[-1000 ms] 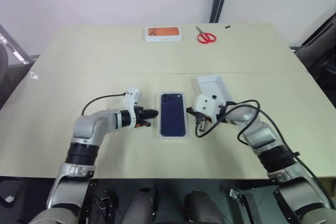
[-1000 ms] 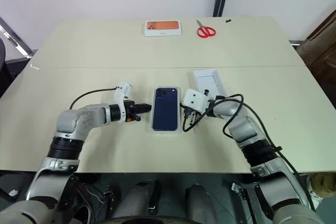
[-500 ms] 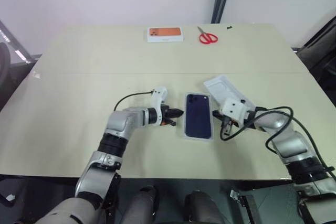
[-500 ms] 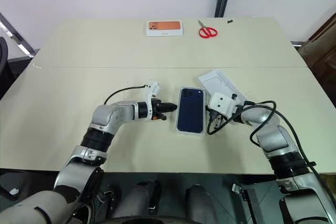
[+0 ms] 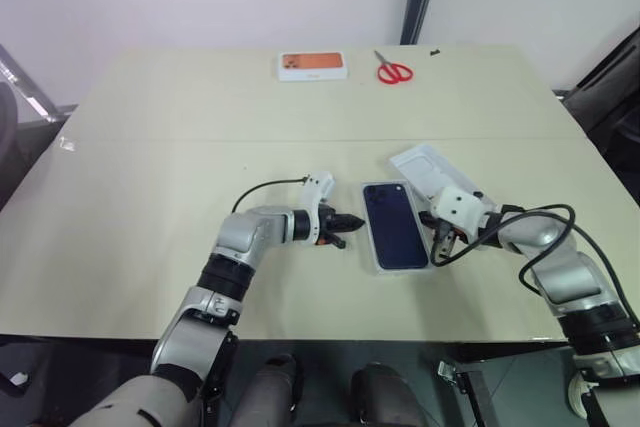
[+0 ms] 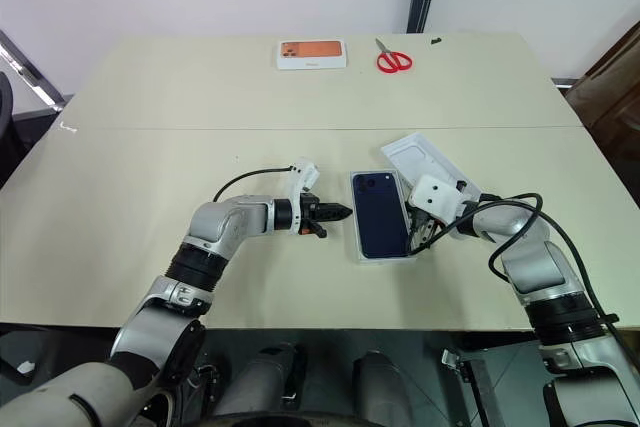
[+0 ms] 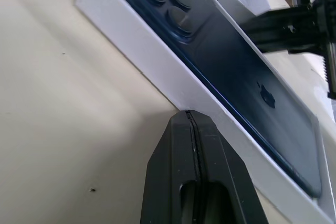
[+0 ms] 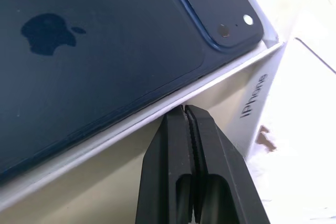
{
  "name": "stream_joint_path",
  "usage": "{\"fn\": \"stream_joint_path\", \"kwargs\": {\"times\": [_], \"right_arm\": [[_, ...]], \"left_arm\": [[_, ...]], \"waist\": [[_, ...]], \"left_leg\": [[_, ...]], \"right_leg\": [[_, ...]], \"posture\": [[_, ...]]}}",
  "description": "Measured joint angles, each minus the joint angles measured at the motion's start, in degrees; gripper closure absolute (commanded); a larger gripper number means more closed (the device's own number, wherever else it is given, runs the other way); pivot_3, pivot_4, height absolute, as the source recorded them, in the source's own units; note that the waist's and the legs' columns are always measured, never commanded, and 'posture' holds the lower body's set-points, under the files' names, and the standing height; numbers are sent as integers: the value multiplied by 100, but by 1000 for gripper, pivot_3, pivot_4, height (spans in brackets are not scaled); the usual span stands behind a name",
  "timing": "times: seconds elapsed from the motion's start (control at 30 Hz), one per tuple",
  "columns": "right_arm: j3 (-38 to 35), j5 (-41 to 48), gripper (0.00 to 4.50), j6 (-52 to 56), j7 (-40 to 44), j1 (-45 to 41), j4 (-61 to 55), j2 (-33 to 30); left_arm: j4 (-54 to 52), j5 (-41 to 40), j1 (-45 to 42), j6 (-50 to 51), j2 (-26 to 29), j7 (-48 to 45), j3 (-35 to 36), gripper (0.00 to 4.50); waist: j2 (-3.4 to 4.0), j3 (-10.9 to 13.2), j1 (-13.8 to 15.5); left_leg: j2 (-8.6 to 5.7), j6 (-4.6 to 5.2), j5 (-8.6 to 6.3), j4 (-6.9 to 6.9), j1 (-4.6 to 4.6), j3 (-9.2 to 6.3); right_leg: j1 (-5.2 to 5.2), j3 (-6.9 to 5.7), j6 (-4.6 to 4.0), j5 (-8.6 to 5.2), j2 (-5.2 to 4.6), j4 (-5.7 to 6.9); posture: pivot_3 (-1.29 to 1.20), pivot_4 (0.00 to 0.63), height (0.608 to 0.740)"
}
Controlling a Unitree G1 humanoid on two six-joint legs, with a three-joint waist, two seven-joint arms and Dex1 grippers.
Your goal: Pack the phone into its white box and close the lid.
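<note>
1. Centrally, on a pale beige table (image 5: 150,177), a dark navy phone (image 5: 394,224) lies flat inside a shallow white box (image 5: 400,263), glossy back up, with its camera bump at the end farther from the robot.
2. To the left of the box, the left gripper (image 5: 345,220) points sideways toward the box's long side. Its two black fingers are pressed together with nothing between them.
3. From the left wrist view, those closed fingertips (image 7: 190,121) sit right at the white outer wall of the box, touching it or just short of it; the exact contact cannot be made out.
4. On the other side of the box, the right gripper (image 5: 440,239) angles in toward the box's right wall. Its fingers are also pinched together and hold nothing.
5. From the right wrist view, its closed fingertips (image 8: 185,116) meet the box's rim just beside the phone, with the camera bump at the far corner.
6. Just behind the right gripper, a second white tray, the lid (image 5: 425,163), lies open side up on the table, turned at a slant and close to the box's far right corner.
7. At the far edge of the table lie a white box with an orange top (image 5: 312,65) and, to its right, red-handled scissors (image 5: 392,70), both well apart from the arms.
</note>
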Motion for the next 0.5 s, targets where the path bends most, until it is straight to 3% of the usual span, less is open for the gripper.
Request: {"fn": "stream_joint_path", "kwargs": {"times": [0.3,0.5], "right_arm": [[22,-74,4427,-39,122,-5,-66,-24],[18,4,4427,-90,218,-7,-139,-74]], "left_arm": [[-42,44,18,-22,46,-34,35,4500],[-102,20,19,-45,362,-97,132,4500]], "waist": [[0,0,-14],[0,1,-50]], "left_leg": [[3,0,0,0,0,0],[4,0,0,-2,-2,1]], "right_leg": [[-2,1,0,0,3,1],[-10,4,0,0,4,4]], "posture": [[0,150,734],[0,150,734]]}}
